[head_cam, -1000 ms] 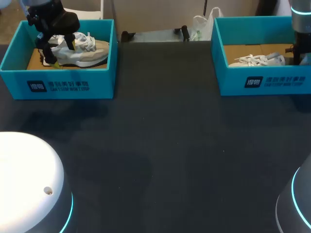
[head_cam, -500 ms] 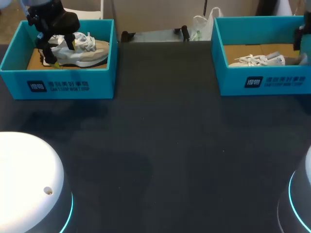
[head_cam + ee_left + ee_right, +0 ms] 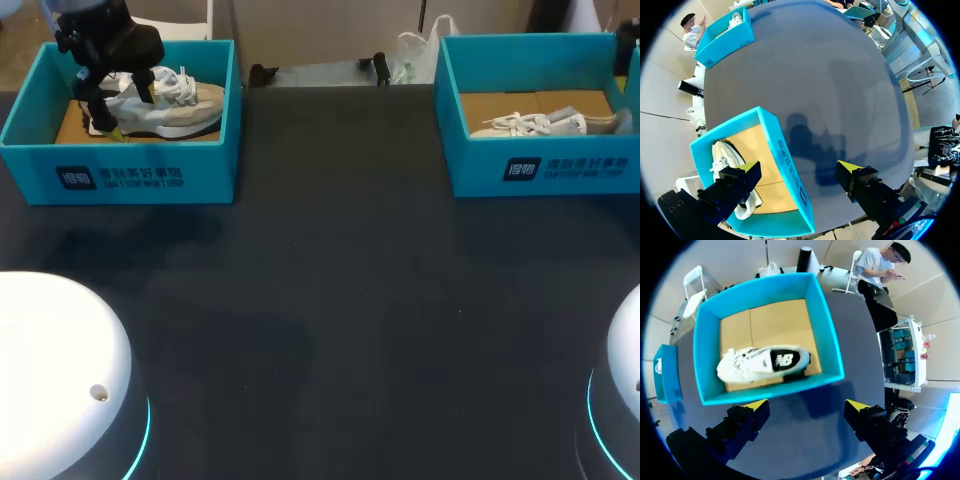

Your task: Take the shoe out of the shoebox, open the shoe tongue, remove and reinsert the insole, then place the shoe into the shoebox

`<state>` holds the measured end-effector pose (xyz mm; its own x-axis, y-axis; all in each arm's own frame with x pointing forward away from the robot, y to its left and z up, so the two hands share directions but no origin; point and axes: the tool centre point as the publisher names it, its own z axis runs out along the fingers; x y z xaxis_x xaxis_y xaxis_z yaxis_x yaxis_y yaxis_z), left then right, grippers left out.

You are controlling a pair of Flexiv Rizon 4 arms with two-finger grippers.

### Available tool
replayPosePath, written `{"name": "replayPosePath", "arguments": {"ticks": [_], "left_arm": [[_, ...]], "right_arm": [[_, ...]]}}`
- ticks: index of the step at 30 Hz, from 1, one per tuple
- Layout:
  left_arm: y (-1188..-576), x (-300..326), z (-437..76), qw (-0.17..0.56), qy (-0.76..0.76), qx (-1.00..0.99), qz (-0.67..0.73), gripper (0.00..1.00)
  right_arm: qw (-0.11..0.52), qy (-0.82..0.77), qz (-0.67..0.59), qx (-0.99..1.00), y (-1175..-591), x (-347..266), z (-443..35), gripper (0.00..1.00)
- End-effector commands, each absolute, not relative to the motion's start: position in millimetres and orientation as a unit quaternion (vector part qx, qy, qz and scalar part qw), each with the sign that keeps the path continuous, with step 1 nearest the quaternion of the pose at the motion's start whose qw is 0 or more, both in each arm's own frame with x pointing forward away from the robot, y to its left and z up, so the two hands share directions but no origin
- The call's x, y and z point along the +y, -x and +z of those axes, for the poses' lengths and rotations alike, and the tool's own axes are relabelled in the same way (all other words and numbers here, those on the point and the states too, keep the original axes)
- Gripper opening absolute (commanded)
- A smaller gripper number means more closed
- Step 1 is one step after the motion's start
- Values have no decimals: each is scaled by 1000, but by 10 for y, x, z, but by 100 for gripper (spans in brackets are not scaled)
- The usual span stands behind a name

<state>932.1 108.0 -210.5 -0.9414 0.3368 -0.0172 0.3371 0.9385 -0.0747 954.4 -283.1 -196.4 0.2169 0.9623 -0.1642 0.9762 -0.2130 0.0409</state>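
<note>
A pale shoe (image 3: 530, 124) lies on its side in the teal shoebox (image 3: 540, 165) at the back right. In the right wrist view the same shoe (image 3: 765, 362) rests on the cardboard floor of its box (image 3: 832, 340). My right gripper (image 3: 807, 405) hangs open well above the box's near wall, holding nothing. A second shoe (image 3: 178, 105) stands in the teal box (image 3: 120, 175) at the back left. My left gripper (image 3: 128, 105) hovers open over it. In the left wrist view the left gripper (image 3: 800, 167) straddles that box's wall (image 3: 785, 155), beside the shoe (image 3: 722, 155).
The dark table (image 3: 330, 300) stretches between the two boxes. My arms' white bases (image 3: 50, 370) fill the front corners. Only a dark sliver of my right arm (image 3: 628, 40) shows at the head view's edge.
My right gripper has opened, risen out of the right shoebox and drawn off to the right, leaving the shoe lying inside. The left arm has stayed still.
</note>
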Motion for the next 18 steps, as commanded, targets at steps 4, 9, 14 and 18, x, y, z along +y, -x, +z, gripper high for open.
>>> {"name": "replayPosePath", "arguments": {"ticks": [4,9,14,18], "left_arm": [[-9317,1086,-2106,2,-171,984,-38,100],[-9317,1086,-2106,2,-171,984,-38,100],[-9317,1086,-2106,2,-171,984,-38,100],[-9317,1086,-2106,2,-171,984,-38,100]], "right_arm": [[69,-776,-24,626,-9006,-2621,-1829,100],[61,-784,-12,618,-8785,-2473,-1777,100],[61,-796,-15,602,-8674,-2349,-1797,100],[61,-796,-15,602,-8674,-2349,-1797,100]]}}
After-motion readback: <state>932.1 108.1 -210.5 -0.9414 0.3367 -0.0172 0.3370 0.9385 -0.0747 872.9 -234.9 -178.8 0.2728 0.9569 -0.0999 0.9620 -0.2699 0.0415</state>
